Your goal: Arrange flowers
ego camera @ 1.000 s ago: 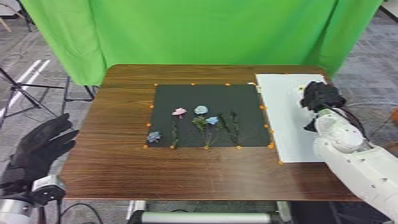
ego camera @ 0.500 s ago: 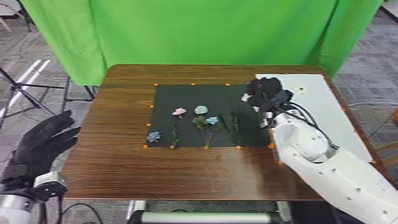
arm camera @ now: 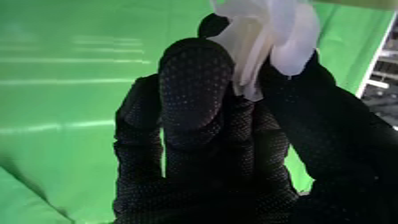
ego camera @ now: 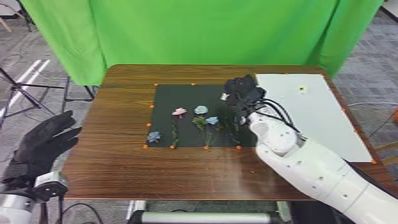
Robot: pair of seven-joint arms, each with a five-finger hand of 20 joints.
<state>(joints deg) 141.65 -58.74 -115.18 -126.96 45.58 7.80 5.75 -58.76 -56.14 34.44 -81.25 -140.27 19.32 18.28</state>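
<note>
And across comes the right hand (ego camera: 243, 90)! It has swung from the white sheet (ego camera: 324, 117) to the far right part of the black mat (ego camera: 173, 95), bringing something white along with it, while the flowers on the mat lie where they were.

Look at that grip: in the right wrist view, the right hand (arm camera: 191, 87) has its thumb on one side and fingers on the other, pinching a white flower (arm camera: 297, 45), its smooth, petal-like pieces rising past the fingertips. The fingers are bent only gently, nowhere near a fist.

Over on the other side, the left hand (ego camera: 43, 142) hangs beside the table's left edge, fingers relaxed, a little spread, holding nothing.

Down on the mat, the pink flower (ego camera: 179, 111) and the pale blue flower (ego camera: 201, 109) lie side by side near the middle, the blue flower (ego camera: 212, 120) just nearer the robot, and the dusty-blue flower (ego camera: 154, 136) sits by the near left corner. Behind it all, the green curtain (ego camera: 213, 32)!
</note>
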